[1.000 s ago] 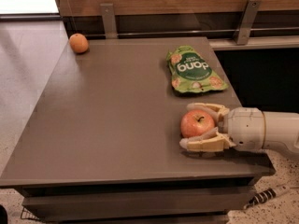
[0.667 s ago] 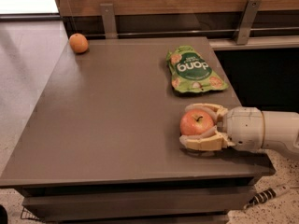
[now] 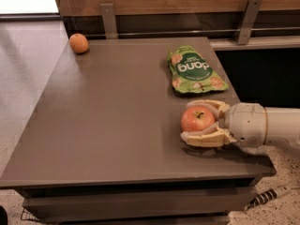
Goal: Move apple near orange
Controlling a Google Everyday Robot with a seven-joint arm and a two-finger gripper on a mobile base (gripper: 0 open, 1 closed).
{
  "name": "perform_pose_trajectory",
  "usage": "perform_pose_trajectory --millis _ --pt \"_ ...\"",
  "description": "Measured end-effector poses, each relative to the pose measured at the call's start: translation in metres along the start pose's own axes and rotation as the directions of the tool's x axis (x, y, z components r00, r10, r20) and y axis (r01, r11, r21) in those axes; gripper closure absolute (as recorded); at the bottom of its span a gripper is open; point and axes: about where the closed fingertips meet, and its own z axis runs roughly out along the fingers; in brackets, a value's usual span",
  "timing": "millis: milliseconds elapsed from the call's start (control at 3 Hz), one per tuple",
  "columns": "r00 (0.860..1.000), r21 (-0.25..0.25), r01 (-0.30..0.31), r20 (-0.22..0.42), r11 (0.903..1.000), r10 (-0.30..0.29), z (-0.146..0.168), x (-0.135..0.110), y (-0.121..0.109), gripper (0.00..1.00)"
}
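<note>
The red-pink apple with a short dark stem is held just above the brown table near its right front edge. My gripper reaches in from the right, one pale finger behind the apple and the other in front of it, both closed against its sides. The small orange lies at the table's far left corner, far from the apple and the gripper.
A green snack bag lies flat on the table just behind the gripper. A wooden wall panel with two metal brackets runs along the back. Floor lies to the left, a dark gap to the right.
</note>
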Motion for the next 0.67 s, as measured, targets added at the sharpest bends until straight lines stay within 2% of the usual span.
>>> perform_pose_trajectory --millis 333,667 --pt "1.000 0.056 0.017 0.010 0.9983 -0.018 -0.015 -0.035 -0.032 1.00" --pt "1.000 0.091 0.007 -0.005 0.9959 -0.007 -0.020 -0.068 -0.084 1.00"
